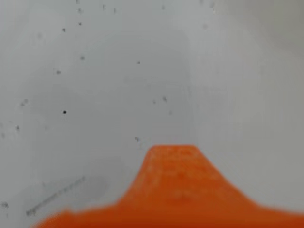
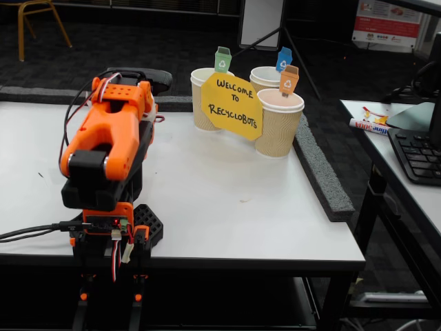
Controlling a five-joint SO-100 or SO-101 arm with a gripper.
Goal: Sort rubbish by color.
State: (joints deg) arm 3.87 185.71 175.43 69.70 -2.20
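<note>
Tool (image 1: 173, 156) — blurred orange tip over bare white table (image 1: 95, 71) (wrist view) — opening unclear, nothing visibly held.

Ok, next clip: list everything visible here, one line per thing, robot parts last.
paper cups: three, tan and cream, back of the table in the fixed view
bin-shaped tags: three, green, blue, orange, one above each cup
sign: one, yellow, "Welcome to Recyclobots", in front of the cups
table: one, white; no rubbish wads visible on it
second desk: one, right edge, with black keyboard and marker
chair: one, yellow legs, top left
arm: one, orange and black, folded at the table's left front
gripper: orange, blurred in the wrist view; state unclear
</note>
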